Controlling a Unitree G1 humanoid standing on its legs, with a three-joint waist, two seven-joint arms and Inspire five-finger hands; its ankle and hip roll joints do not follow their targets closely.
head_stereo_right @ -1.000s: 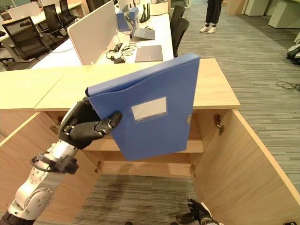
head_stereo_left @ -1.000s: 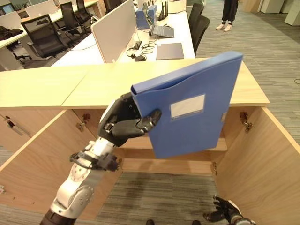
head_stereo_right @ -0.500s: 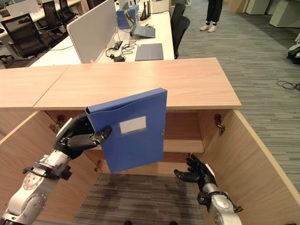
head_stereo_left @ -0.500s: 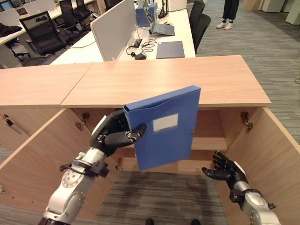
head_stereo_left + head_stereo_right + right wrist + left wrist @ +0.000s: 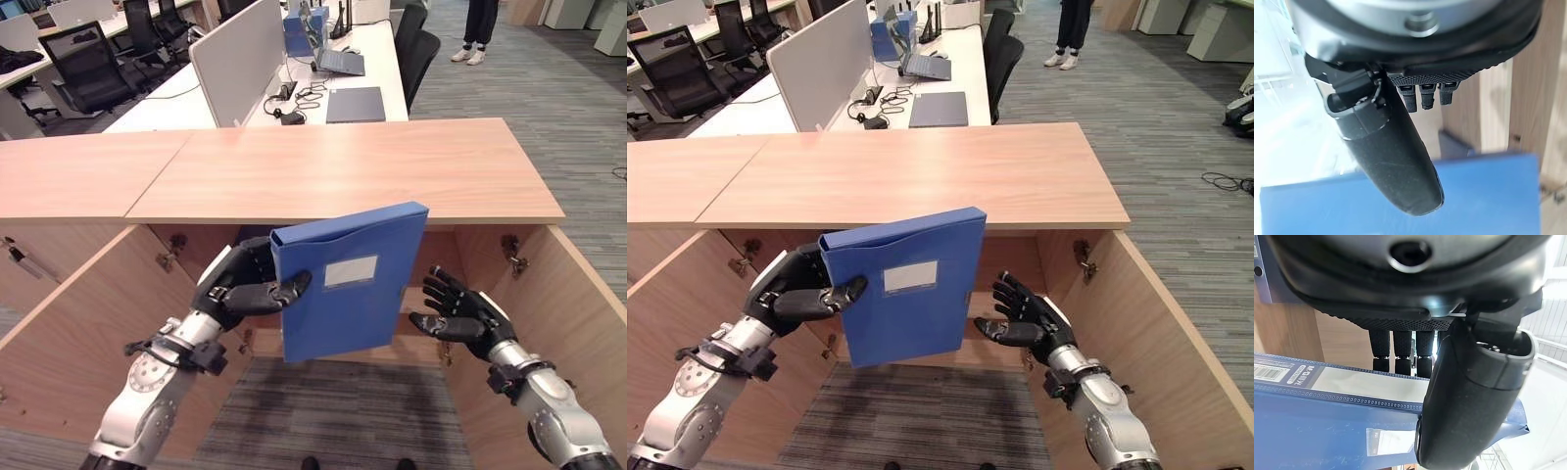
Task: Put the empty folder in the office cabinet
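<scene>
At the centre left of the head views, the left hand [image 5: 242, 291] was clamped on the spine edge of the blue folder [image 5: 348, 279], thumb across its front face. The folder hung upright and slightly tilted in mid-frame, before the open office cabinet [image 5: 490, 176], its top corner level with the cabinet's top edge. At centre right, the right hand [image 5: 460, 313] was spread with relaxed fingers, just beside the folder's free edge and not touching it. One risk: held by one edge only, the folder might swing or slip. Another: its raised corner might strike the cabinet's top edge on the way in.
</scene>
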